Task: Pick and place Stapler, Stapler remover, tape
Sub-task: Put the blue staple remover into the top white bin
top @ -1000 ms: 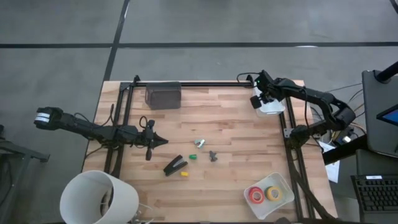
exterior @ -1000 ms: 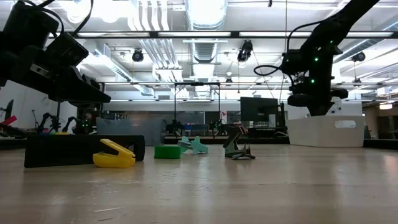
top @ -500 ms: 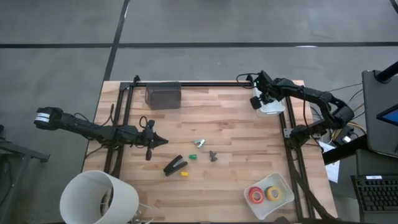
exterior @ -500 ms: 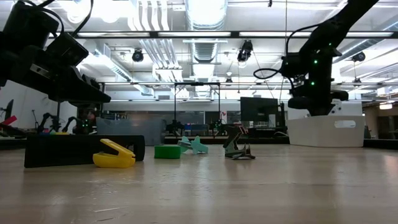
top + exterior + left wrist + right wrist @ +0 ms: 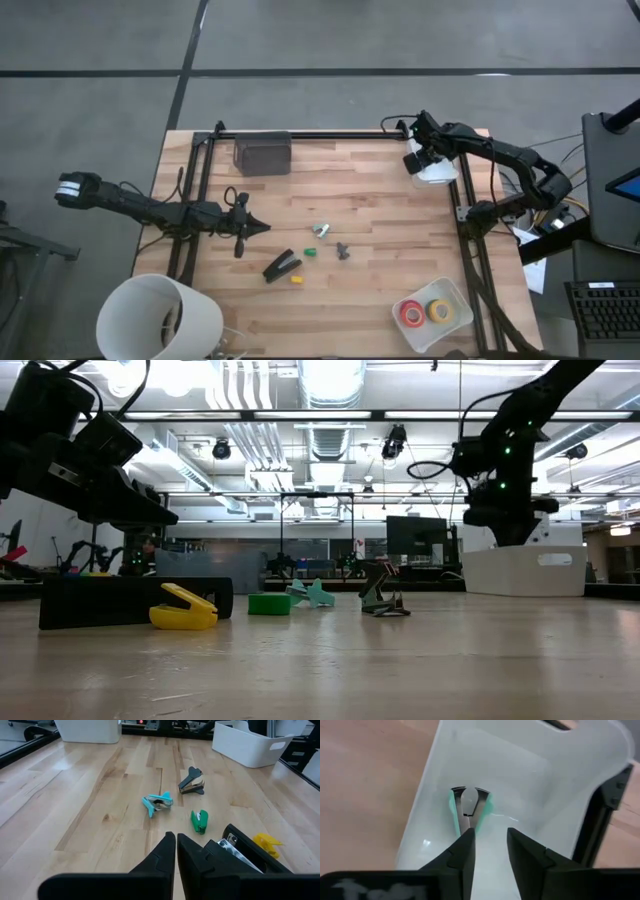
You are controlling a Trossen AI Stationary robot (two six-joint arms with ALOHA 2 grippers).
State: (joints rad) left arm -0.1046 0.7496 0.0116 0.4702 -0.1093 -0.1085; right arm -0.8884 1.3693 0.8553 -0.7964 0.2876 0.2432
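Stapler (image 5: pixel 282 266) is lying at 7 o'clock on the table (image 5: pixel 380 290), not yet picked; tape (image 5: pixel 425 312) is sitting in a tray at 5. Left gripper (image 5: pixel 262 227) is hovering near 9, fingers nearly closed, empty. Right gripper (image 5: pixel 488 842) is reaching over the white bin (image 5: pixel 530 780) at 1, fingers slightly apart, a teal staple remover (image 5: pixel 469 806) lying below. Likely drop-off step; next calls for returning for the stapler.

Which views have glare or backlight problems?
Low view: bright ceiling lights backlight both arms into silhouettes; the stapler reads as a dark block. Right wrist view: the white bin looks washed out around the teal remover. High view: evenly lit.
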